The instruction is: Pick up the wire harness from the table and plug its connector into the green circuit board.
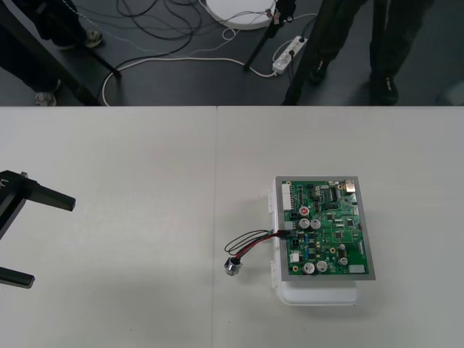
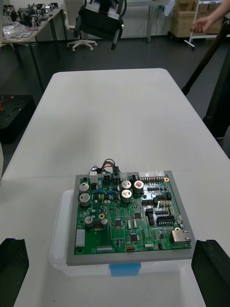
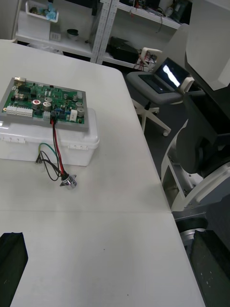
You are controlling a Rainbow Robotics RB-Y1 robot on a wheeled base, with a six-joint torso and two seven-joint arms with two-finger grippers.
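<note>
1. From above, the green circuit board (image 1: 328, 228) lay on its white base (image 1: 319, 294) on the robot's right half of the counter (image 1: 145, 159). The left tool (image 1: 52, 242) hung at the counter's left side, well apart from the board. Its two black fingers were spread wide with nothing between them.
2. That view showed the wire harness (image 1: 250, 243) in plan. It looped out from the board's left edge to the round socket (image 1: 233, 267), which lay on the counter just beside the base.
3. The left wrist view added height. Red and black wires (image 3: 56, 148) climbed from the counter up the base's wall to the plug (image 3: 51, 121), which sat in the board's edge. A green wire curled low beside them.
4. The right wrist view faced the board's opposite side. The right tool (image 2: 112, 249) hung high above the counter, its fingers (image 2: 12, 268) far apart to either side and gripping nothing. The plug stood on the board's far edge, and a blue tab (image 2: 124, 268) showed on the base's near wall.
5. The base looked like a shallow lidded box with the board resting on top. What it held inside could not be told.
</note>
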